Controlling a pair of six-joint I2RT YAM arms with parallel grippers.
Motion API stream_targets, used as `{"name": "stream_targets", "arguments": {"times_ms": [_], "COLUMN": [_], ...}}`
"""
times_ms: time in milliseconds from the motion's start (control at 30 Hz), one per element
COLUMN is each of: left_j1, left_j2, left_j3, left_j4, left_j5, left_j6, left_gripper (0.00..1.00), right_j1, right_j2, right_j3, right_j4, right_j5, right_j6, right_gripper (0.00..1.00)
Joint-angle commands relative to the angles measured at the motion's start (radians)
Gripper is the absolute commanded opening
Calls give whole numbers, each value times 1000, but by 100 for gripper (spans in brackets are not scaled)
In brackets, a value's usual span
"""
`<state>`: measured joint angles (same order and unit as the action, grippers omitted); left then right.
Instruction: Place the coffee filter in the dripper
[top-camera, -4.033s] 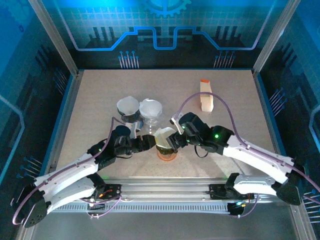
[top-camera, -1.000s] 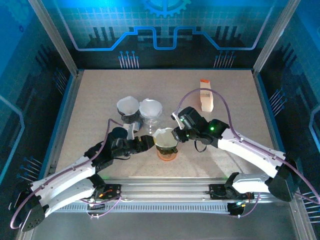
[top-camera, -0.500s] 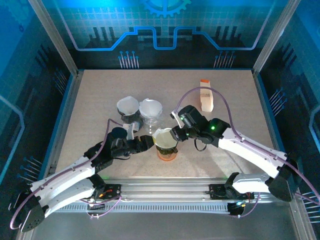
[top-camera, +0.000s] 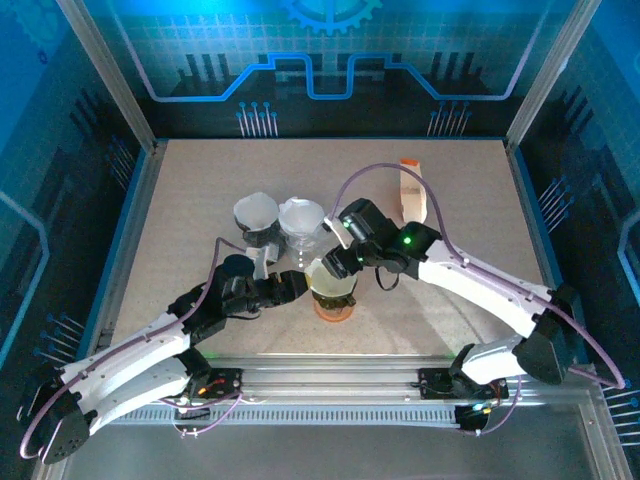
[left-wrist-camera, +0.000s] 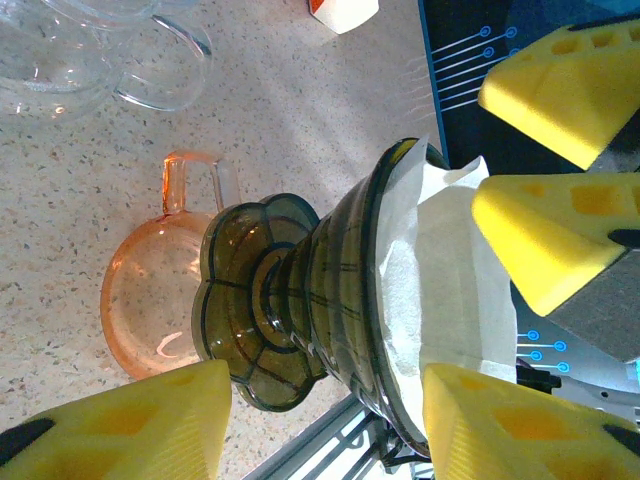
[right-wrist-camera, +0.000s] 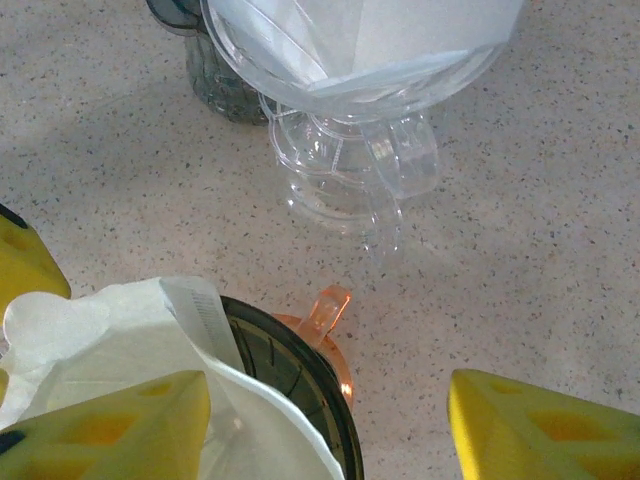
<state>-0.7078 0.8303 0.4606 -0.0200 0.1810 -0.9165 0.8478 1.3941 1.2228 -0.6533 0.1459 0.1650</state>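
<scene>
The dark smoked-glass dripper sits between the yellow fingers of my left gripper, which is shut on it, one finger at its base and one at its rim. In the top view the left gripper holds the dripper over an orange cup. The white paper coffee filter lies inside the dripper, its edge sticking out past the rim. My right gripper hovers open just above the filter, one finger over the paper, nothing held between them.
Behind stand a clear glass dripper with a filter and a dark one with a filter. A carton lies at the back right. The orange cup's handle pokes out toward the clear dripper.
My right gripper has closed a little and drawn back and to the left. The filter stays in the dripper. The left gripper has kept still.
</scene>
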Motion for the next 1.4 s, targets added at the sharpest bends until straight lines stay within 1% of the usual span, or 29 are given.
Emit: {"name": "stream_targets", "arguments": {"times_ms": [0, 333, 533, 700, 800, 867, 1100, 1367], "left_j1": [4, 5, 5, 5, 4, 5, 4, 5], "left_j2": [-1, -4, -11, -12, -16, -18, -23, -17], "left_j3": [-7, -16, -20, -22, -25, -26, -26, -26], "left_j4": [3, 6, 5, 5, 5, 4, -4, 3], "left_j5": [7, 11, 8, 9, 8, 8, 4, 8], "left_j6": [5, 2, 3, 3, 3, 3, 5, 2], "left_gripper": [54, 54, 54, 55, 55, 55, 55, 55], "right_j1": [14, 13, 15, 25, 25, 25, 23, 15], "right_j2": [9, 45, 6, -59, -55, -37, 25, 34], "right_j3": [43, 50, 29, -7, -9, -7, 12, 7], "right_j4": [-15, -4, 25, 48, 28, 12, -4, 17], "right_j5": [-3, 70, 95, 28, -41, -52, -10, 58], "right_j6": [-20, 15, 13, -2, -6, -10, -9, 38], "right_gripper": [65, 61, 62, 67, 70, 70, 70, 64]}}
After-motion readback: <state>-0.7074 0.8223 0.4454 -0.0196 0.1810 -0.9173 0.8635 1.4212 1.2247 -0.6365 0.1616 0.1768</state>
